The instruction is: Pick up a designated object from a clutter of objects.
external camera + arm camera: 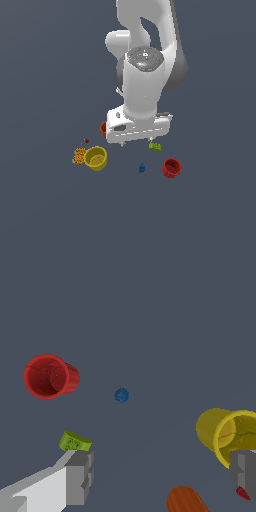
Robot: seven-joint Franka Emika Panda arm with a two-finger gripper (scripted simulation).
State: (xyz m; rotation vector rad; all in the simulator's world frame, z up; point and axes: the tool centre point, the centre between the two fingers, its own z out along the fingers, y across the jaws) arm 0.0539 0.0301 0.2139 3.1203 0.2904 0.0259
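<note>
The designated object is a tiny dark-blue piece lying between the yellow cup and the red cup; in the wrist view the blue object shows as a small round blob, seen end on. My gripper hangs above the floor behind it, open, holding nothing. In the wrist view the gripper has its grey fingers spread wide apart, well short of the blue object. The clutter of objects also holds a green block, an orange cup partly hidden by the hand, an orange-speckled box and a tiny red piece.
In the wrist view the red cup and yellow cup stand upright either side of the blue object. The green block sits close to one finger; the orange cup and red piece are near the other.
</note>
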